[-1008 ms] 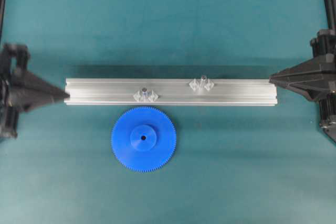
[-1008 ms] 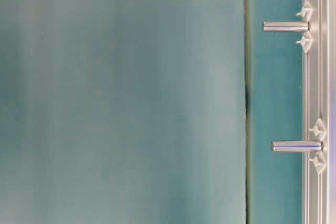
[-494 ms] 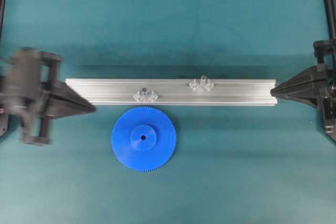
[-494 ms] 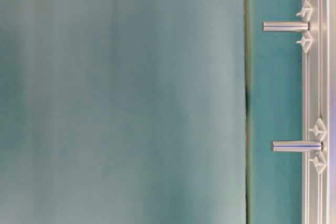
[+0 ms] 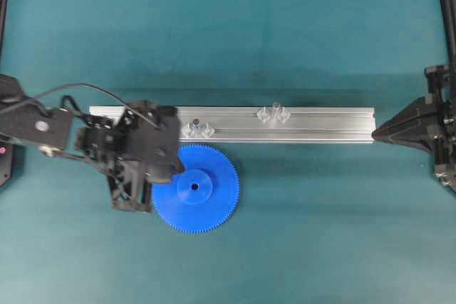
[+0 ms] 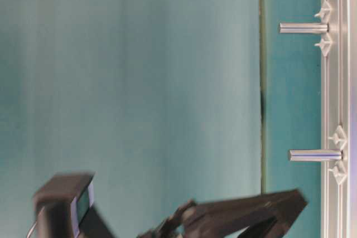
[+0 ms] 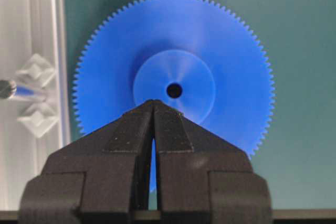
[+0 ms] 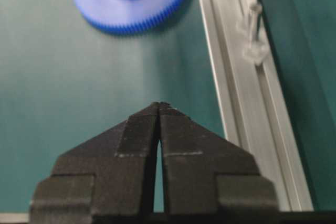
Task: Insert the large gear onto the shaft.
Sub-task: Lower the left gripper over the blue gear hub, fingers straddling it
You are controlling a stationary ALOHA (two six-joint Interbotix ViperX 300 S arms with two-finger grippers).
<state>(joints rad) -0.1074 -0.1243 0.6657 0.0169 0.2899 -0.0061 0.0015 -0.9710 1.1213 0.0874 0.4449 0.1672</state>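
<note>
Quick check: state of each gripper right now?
Left gripper: shut, empty, above the large gear.
Right gripper: shut, empty.

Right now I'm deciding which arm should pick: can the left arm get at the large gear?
Probably yes. The left gripper, jaws shut, sits over the large gear near its hub, nothing between them. It would need to open first.

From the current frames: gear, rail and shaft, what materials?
The large gear: likely moulded plastic, uniformly bright blue, matte with a soft sheen on the hub. The rail: looks like extruded aluminium, silvery, with brushed lengthwise grooves. The shaft: apparently polished steel, pale with a bright highlight along its length; its faceted mount is translucent, material unclear.
</note>
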